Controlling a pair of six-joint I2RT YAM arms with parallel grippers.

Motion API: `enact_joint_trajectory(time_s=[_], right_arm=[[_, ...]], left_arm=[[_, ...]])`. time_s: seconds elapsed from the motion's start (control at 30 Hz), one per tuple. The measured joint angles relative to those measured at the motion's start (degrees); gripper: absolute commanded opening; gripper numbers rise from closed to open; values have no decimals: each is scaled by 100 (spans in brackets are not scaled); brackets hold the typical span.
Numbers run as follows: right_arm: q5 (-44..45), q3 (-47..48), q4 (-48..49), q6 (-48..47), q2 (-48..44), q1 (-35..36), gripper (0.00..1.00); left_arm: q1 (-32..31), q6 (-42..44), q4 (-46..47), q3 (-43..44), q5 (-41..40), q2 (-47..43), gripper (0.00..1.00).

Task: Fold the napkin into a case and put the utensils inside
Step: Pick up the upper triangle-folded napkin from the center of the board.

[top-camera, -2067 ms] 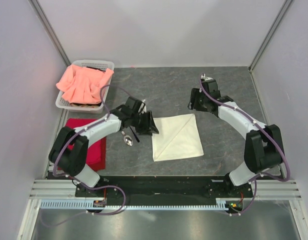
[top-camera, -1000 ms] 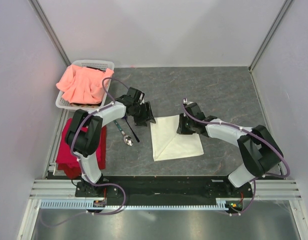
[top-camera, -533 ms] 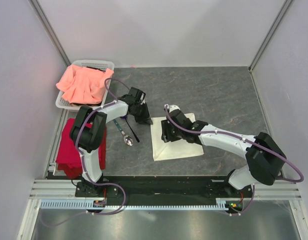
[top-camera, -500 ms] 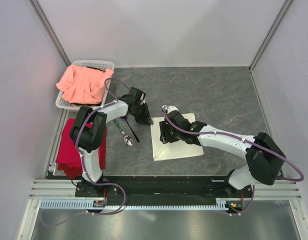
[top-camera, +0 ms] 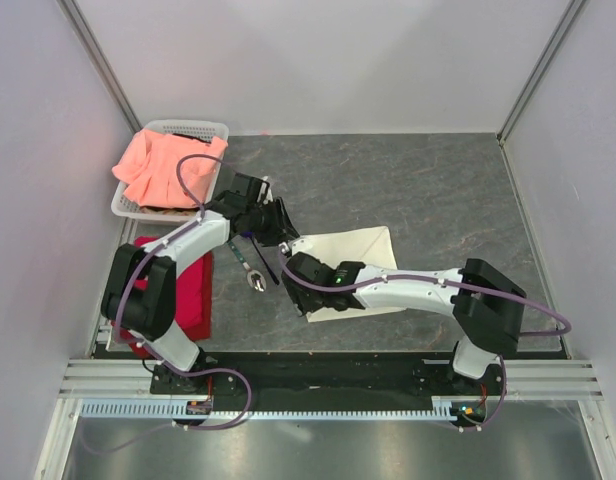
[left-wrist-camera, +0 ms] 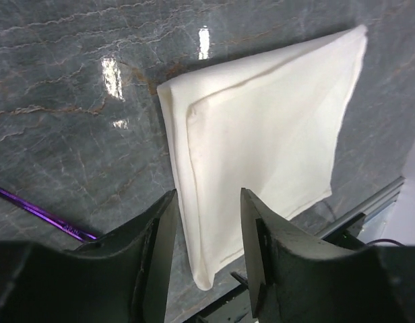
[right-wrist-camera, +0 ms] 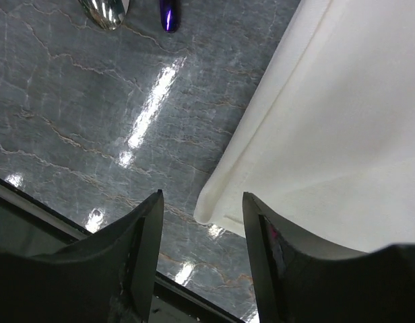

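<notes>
Your napkin [top-camera: 360,250] lay folded flat on the worktop [top-camera: 438,190], with the utensils [top-camera: 254,270] just to its left. The left gripper [left-wrist-camera: 207,194] and right gripper [right-wrist-camera: 202,196] both hung spread, holding nothing. To fold cleanly, you probably needed the right one to pinch every layer at the corner below it.

The left arm [top-camera: 188,238] reaches from its base up and to the right, its wrist ending just beyond the far left corner of the napkin [top-camera: 360,248]. Its jaws stand apart and empty, the fingers [left-wrist-camera: 157,256] aimed down toward the napkin's left edge, clear of the cloth. The right arm [top-camera: 408,288] stretches low and far to the left along the napkin's near edge, wrist at the near left corner. Its jaws are parted too and hold nothing, fingers [right-wrist-camera: 145,259] straddling that corner from above.
</notes>
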Motion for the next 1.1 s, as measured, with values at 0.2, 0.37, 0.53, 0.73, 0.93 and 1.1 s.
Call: enact_joint_trajectory(time_s=[0.2,0.37,0.53,0.73,0.93,1.1], right_arm=[[208,168,-146,166,315,293,45],[328,201,-225,280,520,431,45],[487,254,-404,337,527,505,46],[704,424,-542,345,527,531,47],[807,424,-647,345,544,531,46],[815,424,-656,341,723,533,43]], left_arm=[[234,0,2,-245,173,-476,47],[361,2,-4,-354,275,-494,45],[422,2,-9,-439,341,-494,44],[426,2,-7,-455,426,-494,43],[426,2,-2,-466,461,-494,43],[426,2,-2,-466,529,-494,43]])
